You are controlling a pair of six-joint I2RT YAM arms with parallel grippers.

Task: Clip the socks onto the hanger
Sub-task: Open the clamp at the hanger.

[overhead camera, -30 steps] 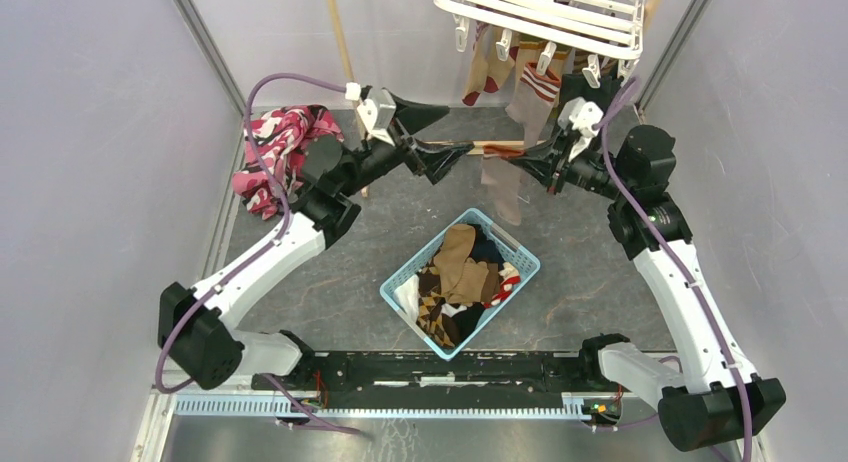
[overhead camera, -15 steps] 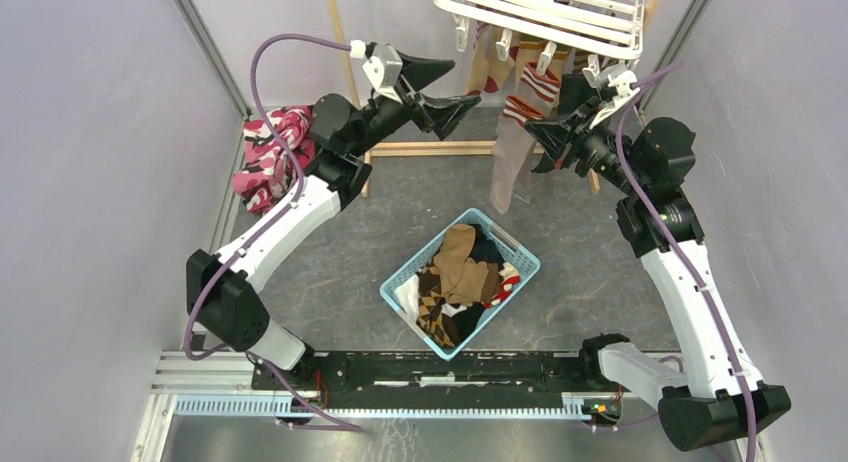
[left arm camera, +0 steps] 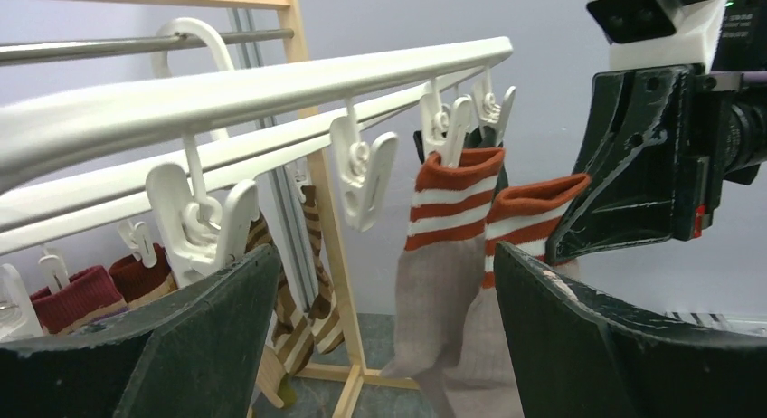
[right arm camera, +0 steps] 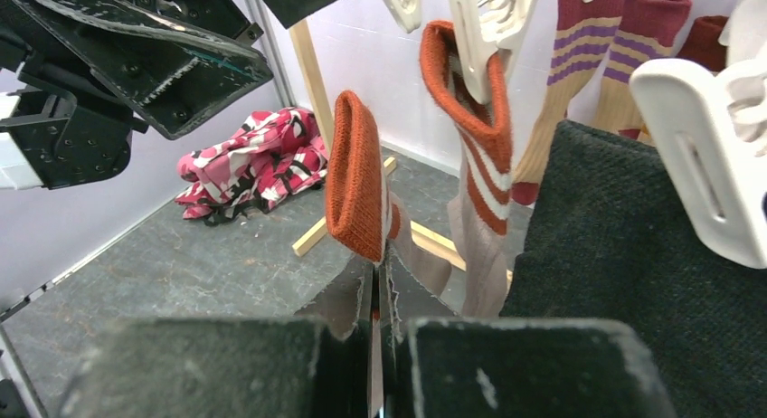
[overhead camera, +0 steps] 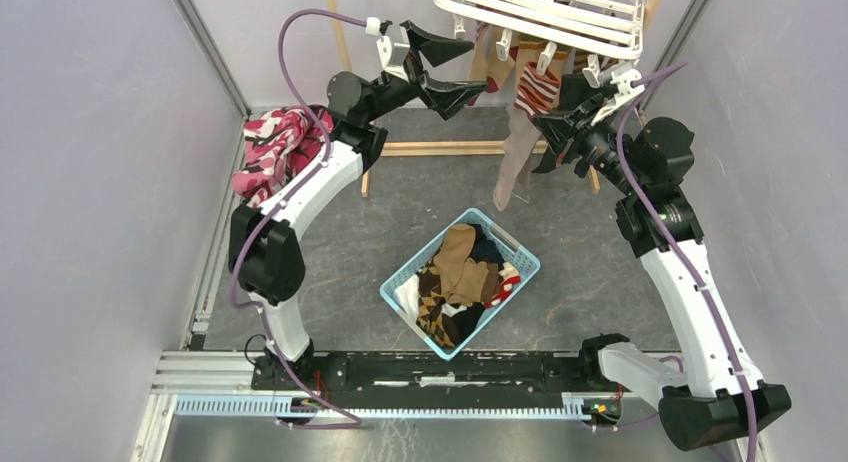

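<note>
The white hanger (overhead camera: 540,12) hangs at the top, its bars (left arm camera: 271,83) carrying dangling clips (left arm camera: 362,169). My right gripper (overhead camera: 548,134) is shut on the red-white cuff of a grey sock (right arm camera: 357,178), which hangs below it (overhead camera: 512,167) just under the hanger's right end. A matching grey sock (right arm camera: 479,128) is clipped beside it. My left gripper (overhead camera: 445,67) stands open under the hanger's left part. Nothing lies between its fingers (left arm camera: 208,346). In the left wrist view the held sock (left arm camera: 534,210) and the right gripper lie ahead to the right.
A light blue mesh basket (overhead camera: 522,254) with several socks (overhead camera: 462,272) sits mid-floor. A pink, red and black cloth (overhead camera: 275,147) lies at the left. The wooden frame stand (overhead camera: 440,147) crosses under the hanger. A black sock (right arm camera: 624,255) and purple-striped socks (right arm camera: 579,47) hang clipped.
Both arms rose toward the hanger. The left gripper moved up and right, staying open. The right gripper lifted the grey sock's cuff up near the clips.
</note>
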